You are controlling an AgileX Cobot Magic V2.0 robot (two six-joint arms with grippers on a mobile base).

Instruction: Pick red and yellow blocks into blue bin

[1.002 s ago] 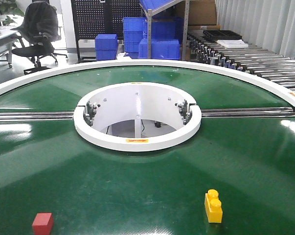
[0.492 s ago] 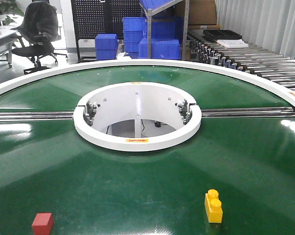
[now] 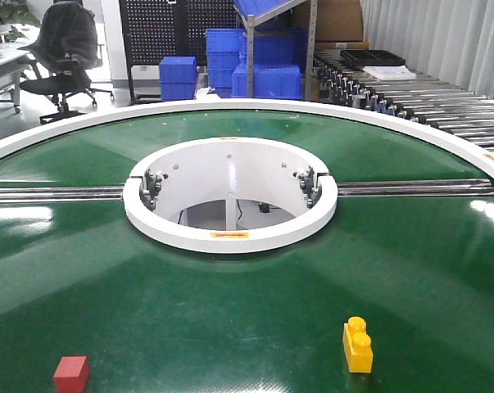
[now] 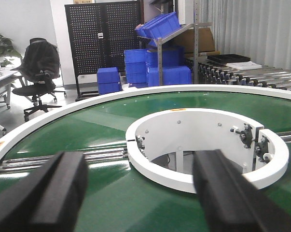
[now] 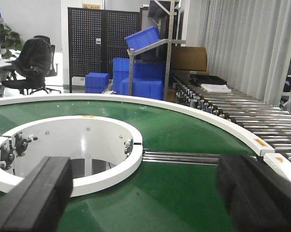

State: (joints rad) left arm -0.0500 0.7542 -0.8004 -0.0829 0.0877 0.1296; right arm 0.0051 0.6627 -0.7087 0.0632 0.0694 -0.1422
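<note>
Holding left gripper (image 4: 140, 193) and right gripper (image 5: 145, 198) spread wide, empty, above the green belt (image 3: 230, 311). Leaving red block (image 3: 71, 373) and yellow brick (image 3: 357, 345) lying near its front edge, well apart. Risking closing on air through belt rotation; seeing blue bins only in the background.

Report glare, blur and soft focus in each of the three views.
Front view: white glare patches on the green belt at both side edges; red block and yellow brick sharp. Left wrist view: left gripper close, dark and soft, background crisp. Right wrist view: right gripper equally blurred; curtains bright.
</note>
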